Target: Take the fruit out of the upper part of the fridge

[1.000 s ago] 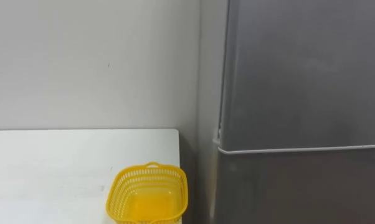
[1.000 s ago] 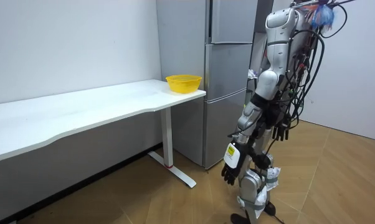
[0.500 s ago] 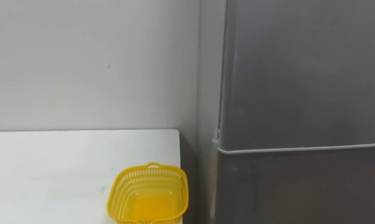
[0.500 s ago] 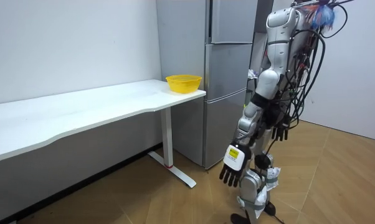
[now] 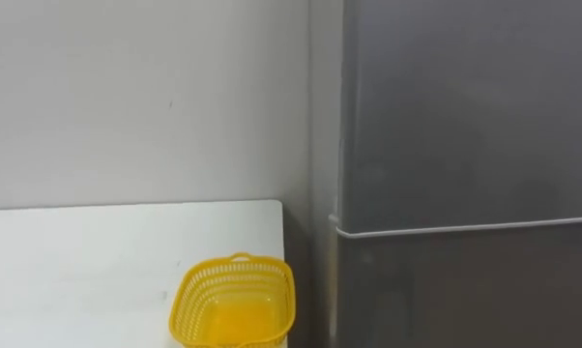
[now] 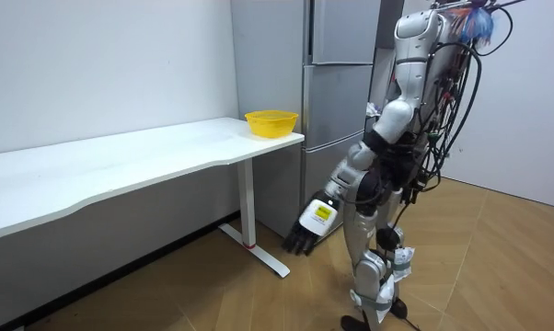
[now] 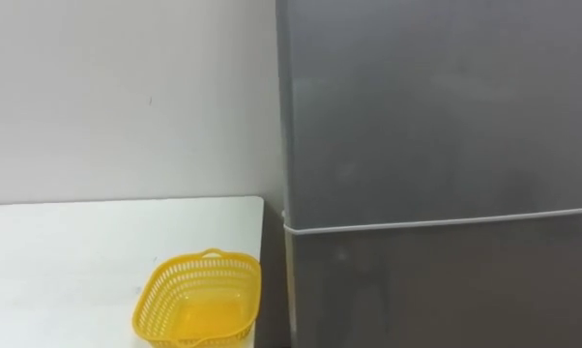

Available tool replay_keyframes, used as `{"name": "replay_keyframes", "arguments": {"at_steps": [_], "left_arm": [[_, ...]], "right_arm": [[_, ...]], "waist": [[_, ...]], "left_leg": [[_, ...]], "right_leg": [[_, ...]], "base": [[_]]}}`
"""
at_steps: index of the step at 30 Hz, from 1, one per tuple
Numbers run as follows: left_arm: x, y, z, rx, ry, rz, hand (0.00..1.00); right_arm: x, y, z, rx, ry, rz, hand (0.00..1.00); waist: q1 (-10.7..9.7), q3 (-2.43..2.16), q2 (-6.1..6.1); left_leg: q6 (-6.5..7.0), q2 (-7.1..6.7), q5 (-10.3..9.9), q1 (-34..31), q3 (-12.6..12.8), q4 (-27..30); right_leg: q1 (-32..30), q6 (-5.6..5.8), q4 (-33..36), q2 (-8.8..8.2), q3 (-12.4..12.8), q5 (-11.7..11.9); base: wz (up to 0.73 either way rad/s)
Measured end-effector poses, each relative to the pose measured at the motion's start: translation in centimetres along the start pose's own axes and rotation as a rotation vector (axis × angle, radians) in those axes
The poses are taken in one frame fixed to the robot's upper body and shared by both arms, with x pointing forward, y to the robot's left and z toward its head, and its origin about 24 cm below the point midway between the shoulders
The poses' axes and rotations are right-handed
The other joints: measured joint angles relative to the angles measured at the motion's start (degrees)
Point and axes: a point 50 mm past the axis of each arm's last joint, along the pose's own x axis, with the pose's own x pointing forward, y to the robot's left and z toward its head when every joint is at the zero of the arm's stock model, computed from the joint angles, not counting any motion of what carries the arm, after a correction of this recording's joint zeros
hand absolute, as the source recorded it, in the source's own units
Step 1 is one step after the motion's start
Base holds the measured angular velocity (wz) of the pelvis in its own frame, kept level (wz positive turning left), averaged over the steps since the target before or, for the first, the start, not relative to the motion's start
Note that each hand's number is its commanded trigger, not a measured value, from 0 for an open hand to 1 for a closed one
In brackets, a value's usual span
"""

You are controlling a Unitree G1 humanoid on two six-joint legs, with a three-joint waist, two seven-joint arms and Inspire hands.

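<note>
Fridge (image 5: pixel 465 116): grey, both doors shut, upper door above a pale seam. From the left: white bench (image 5: pixel 78 251), empty yellow basket (image 5: pixel 235 302) at its right end, just beside the fridge. In the room view, left hand (image 6: pixel 305 237) held low toward the fridge, fingers relaxed open, empty; right hand (image 6: pixel 411 191) by the hip, state not readable.
</note>
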Motion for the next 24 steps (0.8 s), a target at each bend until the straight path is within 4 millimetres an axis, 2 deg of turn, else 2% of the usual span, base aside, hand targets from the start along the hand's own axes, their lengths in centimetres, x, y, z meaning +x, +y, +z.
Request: {"name": "replay_keyframes", "arguments": {"at_steps": [2,4,5,7,9,12,13,15,18,22,24], "left_arm": [[-0.4,-1.0,2.4,-0.055,-0.104,0.003,0.0],[-1.1,-1.7,4.7,-0.113,-0.202,0.011,0.0],[-1.7,-2.1,6.1,-0.145,-0.27,0.021,0.0],[-2.9,-2.5,8.5,-0.178,-0.384,0.038,0.0],[-5.1,-2.3,11.9,-0.258,-0.567,0.089,0.0],[-7.7,-0.9,15.2,-0.349,-0.767,0.199,0.0],[-8.2,-0.6,15.7,-0.366,-0.806,0.221,0.0],[-10.7,0.2,17.6,-0.447,-0.951,0.272,0.0],[-12.9,0.9,18.8,-0.517,-1.073,0.29,0.0],[-14.5,1.2,19.6,-0.545,-1.158,0.264,0.0],[-15.3,0.8,20.0,-0.54,-1.194,0.196,0.0]], "right_arm": [[0.0,-0.1,0.1,0.004,-0.014,-0.011,0.0],[-0.1,-0.2,0.2,0.01,-0.033,-0.028,0.0],[-0.1,-0.4,0.2,0.023,-0.042,-0.04,0.0],[-0.1,-0.5,0.2,0.05,-0.051,-0.053,0.0],[-0.1,-0.6,0.3,0.053,-0.057,-0.07,0.0],[-0.1,-0.6,-0.1,0.064,-0.059,-0.093,0.0],[-0.1,-0.6,-0.1,0.066,-0.059,-0.098,0.0],[-0.1,-0.3,-0.7,0.073,-0.039,-0.108,0.0],[-0.2,-0.2,-1.5,0.066,-0.012,-0.108,0.0],[-0.2,0.2,-2.3,0.057,0.005,-0.079,0.0],[-0.2,0.3,-2.3,0.056,0.004,-0.059,0.0]], "waist": [[0.24,0.0,-0.06],[0.44,-0.34,0.49],[0.46,-0.16,0.12],[0.91,-0.34,0.39],[1.24,-0.38,-0.19],[1.61,-0.33,-0.36],[1.64,-0.34,-0.34],[1.59,-0.33,-0.32],[2.45,-0.29,-0.11],[2.54,-0.23,-0.11],[2.14,-0.27,0.01]], "left_leg": [[0.0,0.01,0.0,-0.04,0.09,-0.02],[0.0,-0.01,0.0,-0.07,-0.17,-0.09],[0.0,-0.03,0.0,-0.06,-0.19,-0.12],[0.01,-0.04,0.0,-0.22,0.0,-0.14],[0.01,-0.04,0.02,-0.08,-0.13,-0.11],[0.01,-0.13,0.02,0.15,-0.18,0.34],[0.01,-0.15,0.02,0.1,-0.23,0.44],[0.0,-0.18,0.02,-0.06,-0.34,0.49],[0.0,-0.19,0.02,-0.03,-0.31,0.48],[0.0,-0.08,0.02,-0.01,-0.23,0.4],[0.01,-0.06,0.02,-0.06,-0.52,0.48]], "right_leg": [[-0.18,0.0,0.05,0.03,0.02,0.0],[-0.19,0.0,0.0,0.15,0.1,0.0],[-0.18,0.0,-0.04,0.08,0.01,0.01],[-0.21,0.01,-0.15,0.09,0.11,0.01],[-0.29,0.01,-0.18,0.06,0.09,0.01],[0.04,0.01,-0.29,0.12,0.32,0.01],[0.06,0.01,-0.38,0.12,0.28,0.01],[0.41,0.12,-1.17,0.07,0.15,0.21],[0.47,0.14,-1.14,0.0,0.05,0.23],[0.42,0.13,-0.97,0.02,0.14,0.23],[0.45,0.13,-0.96,0.07,0.1,0.3]], "base": [[-0.04],[-0.04],[0.0],[0.0],[0.0],[-0.08],[0.0],[0.09],[0.0],[0.02],[0.04]]}}
